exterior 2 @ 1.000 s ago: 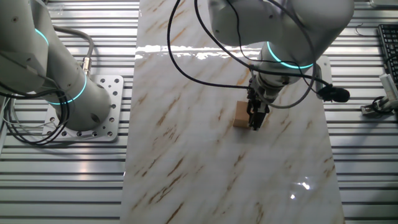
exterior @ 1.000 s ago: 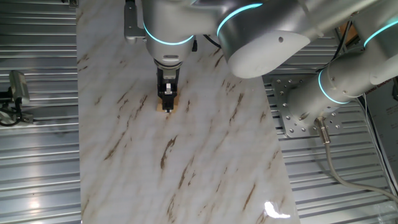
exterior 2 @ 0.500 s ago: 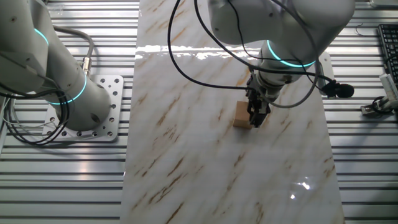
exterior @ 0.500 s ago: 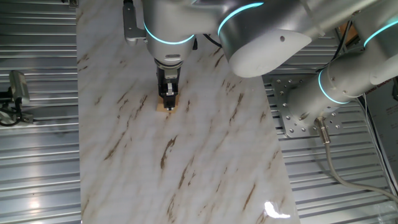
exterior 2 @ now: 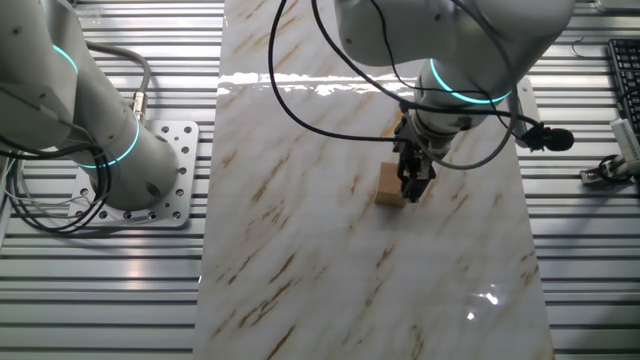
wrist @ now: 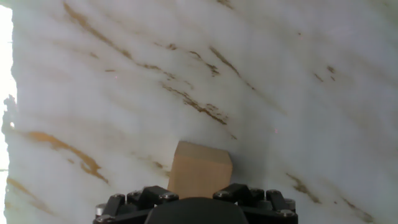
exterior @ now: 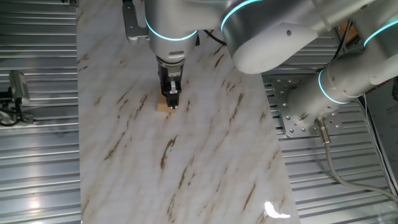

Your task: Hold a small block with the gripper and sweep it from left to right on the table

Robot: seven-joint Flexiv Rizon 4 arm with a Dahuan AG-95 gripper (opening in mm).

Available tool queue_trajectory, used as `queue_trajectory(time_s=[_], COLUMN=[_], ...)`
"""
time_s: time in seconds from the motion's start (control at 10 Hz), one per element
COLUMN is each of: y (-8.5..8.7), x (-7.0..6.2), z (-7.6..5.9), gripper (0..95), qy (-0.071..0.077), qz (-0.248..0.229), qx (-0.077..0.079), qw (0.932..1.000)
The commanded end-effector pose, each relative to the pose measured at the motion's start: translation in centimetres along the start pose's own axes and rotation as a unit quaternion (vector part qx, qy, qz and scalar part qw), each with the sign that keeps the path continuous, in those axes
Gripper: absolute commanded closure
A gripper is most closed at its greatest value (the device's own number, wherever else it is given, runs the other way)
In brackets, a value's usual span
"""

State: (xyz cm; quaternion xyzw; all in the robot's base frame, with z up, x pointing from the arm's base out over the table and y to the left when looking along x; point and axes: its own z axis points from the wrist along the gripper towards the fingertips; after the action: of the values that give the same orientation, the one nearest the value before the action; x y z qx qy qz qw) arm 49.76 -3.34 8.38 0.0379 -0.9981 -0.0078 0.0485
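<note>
The small block (exterior: 163,106) is a light tan wooden cube resting on the white marble table (exterior: 205,149). The black gripper (exterior: 170,101) hangs straight down from the wrist with the cyan ring, and its fingers are partly open above the block. In the other fixed view the block (exterior 2: 388,187) sits at the left side of the gripper (exterior 2: 411,190). In the hand view the block (wrist: 200,168) stands between the finger bases, with the gripper (wrist: 199,194) at the bottom edge. The fingertips themselves are hidden.
The grey arm (exterior: 348,81) stands on a bolted plate (exterior 2: 160,175) beside the table. Corrugated metal flooring (exterior: 37,155) surrounds the slab. A small device (exterior: 15,93) sits on the floor at one side, and a keyboard edge (exterior 2: 622,70) at the same side.
The wrist and gripper have shifted slightly across the table with the block still on the table. The block has barely moved.
</note>
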Motion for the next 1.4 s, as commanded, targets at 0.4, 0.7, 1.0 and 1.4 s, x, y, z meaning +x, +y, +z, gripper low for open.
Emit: queue_trajectory(time_s=[0.4, 0.7, 1.0, 1.4], y=[0.04, 0.07, 0.11, 0.14], x=[0.13, 0.20, 0.29, 0.37], z=[-0.22, -0.32, -0.45, -0.57], gripper=[19.0, 19.0, 19.0, 19.0], qy=[0.003, 0.003, 0.002, 0.003], qz=[-0.027, -0.037, -0.042, -0.045], qx=[-0.005, -0.014, -0.030, -0.039], qw=[0.9996, 0.9992, 0.9987, 0.9982])
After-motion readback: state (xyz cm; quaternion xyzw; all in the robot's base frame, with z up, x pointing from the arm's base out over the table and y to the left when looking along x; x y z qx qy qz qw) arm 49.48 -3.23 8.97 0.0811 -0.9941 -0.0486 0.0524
